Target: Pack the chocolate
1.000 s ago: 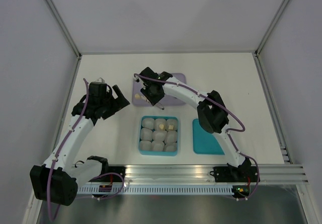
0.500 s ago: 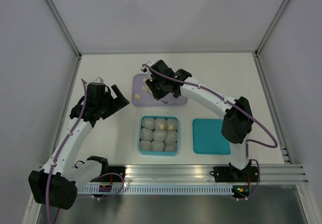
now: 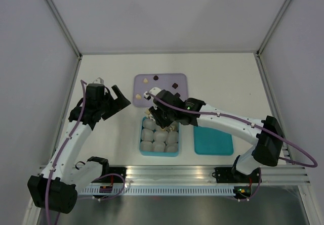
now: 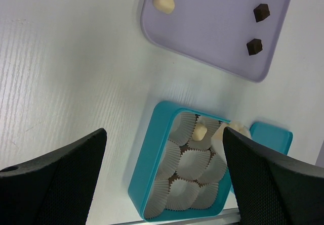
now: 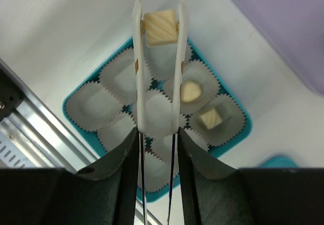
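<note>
My right gripper [image 5: 160, 20] has thin white tong fingers shut on a ridged cream-white chocolate [image 5: 160, 28]. It holds the piece above the far left corner of the teal box [image 5: 76, 115] of white paper cups. Two cream chocolates [image 5: 191, 90] [image 5: 209, 118] lie in cups. In the top view the right gripper [image 3: 152, 116] is over the box [image 3: 143, 145]. The lavender tray [image 4: 212, 30] holds two cream chocolates [image 4: 164, 1] and three dark ones [image 4: 261, 12] [image 4: 254, 46]. My left gripper [image 3: 115, 99] is open and empty, left of the tray and the box.
A teal lid [image 3: 212, 137] lies flat to the right of the box. The metal rail [image 3: 202, 173] runs along the near edge. White walls close the table in on the left, far and right sides.
My right gripper has moved from over the lavender tray toward the near side, carrying the cream chocolate above the teal box. The left arm has hardly moved.
</note>
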Tool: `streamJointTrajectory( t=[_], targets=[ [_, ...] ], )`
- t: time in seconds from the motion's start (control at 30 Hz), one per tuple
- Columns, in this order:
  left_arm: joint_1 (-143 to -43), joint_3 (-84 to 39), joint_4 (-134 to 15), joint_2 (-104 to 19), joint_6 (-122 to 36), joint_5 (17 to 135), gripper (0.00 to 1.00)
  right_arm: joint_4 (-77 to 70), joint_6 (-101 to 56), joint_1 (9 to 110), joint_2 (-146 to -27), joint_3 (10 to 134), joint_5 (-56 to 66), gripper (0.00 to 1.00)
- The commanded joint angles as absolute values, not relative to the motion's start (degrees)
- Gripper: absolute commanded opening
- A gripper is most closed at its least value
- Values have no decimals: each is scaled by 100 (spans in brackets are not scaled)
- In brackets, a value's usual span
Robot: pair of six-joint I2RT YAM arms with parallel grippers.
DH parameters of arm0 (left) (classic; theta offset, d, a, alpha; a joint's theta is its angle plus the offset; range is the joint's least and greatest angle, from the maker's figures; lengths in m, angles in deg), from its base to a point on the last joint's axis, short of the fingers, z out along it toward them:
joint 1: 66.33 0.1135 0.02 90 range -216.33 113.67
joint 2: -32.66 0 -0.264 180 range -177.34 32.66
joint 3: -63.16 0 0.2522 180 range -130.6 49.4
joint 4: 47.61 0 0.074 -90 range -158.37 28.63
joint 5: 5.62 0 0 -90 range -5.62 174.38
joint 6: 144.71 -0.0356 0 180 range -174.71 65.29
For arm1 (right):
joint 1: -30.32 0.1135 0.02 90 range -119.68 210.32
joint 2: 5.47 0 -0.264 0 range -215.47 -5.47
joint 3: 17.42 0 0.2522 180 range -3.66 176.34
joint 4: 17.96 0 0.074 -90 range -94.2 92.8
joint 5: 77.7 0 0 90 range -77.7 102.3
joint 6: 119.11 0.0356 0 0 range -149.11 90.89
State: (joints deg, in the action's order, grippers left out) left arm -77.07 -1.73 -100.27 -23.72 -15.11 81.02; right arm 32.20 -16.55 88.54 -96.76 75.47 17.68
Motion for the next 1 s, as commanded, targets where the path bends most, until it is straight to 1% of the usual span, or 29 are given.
streamJointTrajectory(
  t=[0.0,0.2,0.7,0.97],
  targets=[
    [-7731,-79,-10039,-2175,-1639,7884,100,2849,-1241,9122,-9310,7159,1959,15],
    [-7731,115,-10101,-1955,-1603,7849,100,2814,-1057,9377,-9274,6797,2012,15],
    [-7731,150,-10251,-1902,-1726,7990,99,2876,-881,9501,-9977,7034,2117,15],
    [-7731,159,-10251,-1911,-1735,8025,99,2709,-670,9501,-10074,6999,2267,15]
  ],
)
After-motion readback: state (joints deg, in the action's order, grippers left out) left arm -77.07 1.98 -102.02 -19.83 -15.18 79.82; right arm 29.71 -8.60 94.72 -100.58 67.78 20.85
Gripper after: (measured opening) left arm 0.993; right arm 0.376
